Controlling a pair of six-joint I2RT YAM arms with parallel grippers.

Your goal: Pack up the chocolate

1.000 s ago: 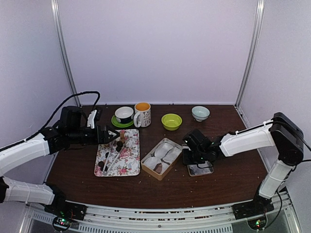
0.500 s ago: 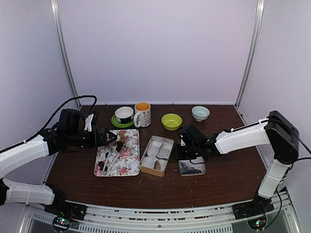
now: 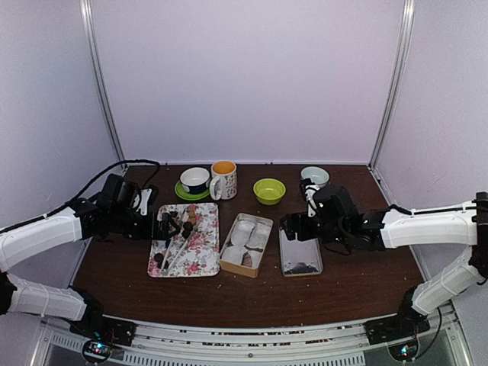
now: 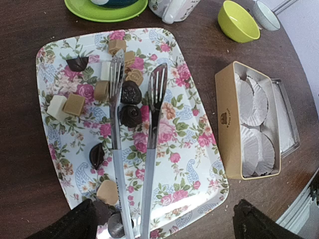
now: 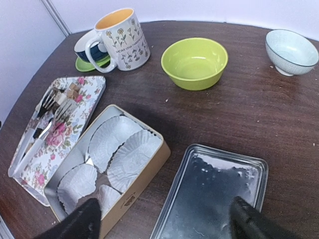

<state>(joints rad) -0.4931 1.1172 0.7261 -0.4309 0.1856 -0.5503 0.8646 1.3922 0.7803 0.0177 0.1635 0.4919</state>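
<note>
The chocolate [image 4: 130, 103], several small dark, tan and white pieces, lies on a floral tray [image 4: 199, 149], mostly at its far end. In the top view the chocolate [image 3: 185, 226] is just ahead of my left gripper [image 3: 164, 226]. Silver tongs [image 4: 148, 169] rest lengthwise on the tray. My left gripper [image 4: 167, 226] hangs open over the tray's near end, holding nothing. A tan tin [image 5: 139, 191] lined with white paper cups [image 5: 127, 149] stands right of the tray. Its lid [image 5: 214, 194] lies silver side up beside it. My right gripper [image 5: 164, 224] is open above the gap between tin and lid.
Along the back stand a green saucer with a cup [image 3: 194, 183], a flowered mug [image 3: 223, 180], a lime bowl [image 3: 269, 191] and a pale blue bowl [image 3: 314, 177]. The tin [image 3: 238, 271] sits between the tray [image 3: 206, 263] and the lid [image 3: 300, 252].
My right gripper has opened, left the lid flat on the table and risen. The tin has turned straighter. My left gripper has opened fully.
</note>
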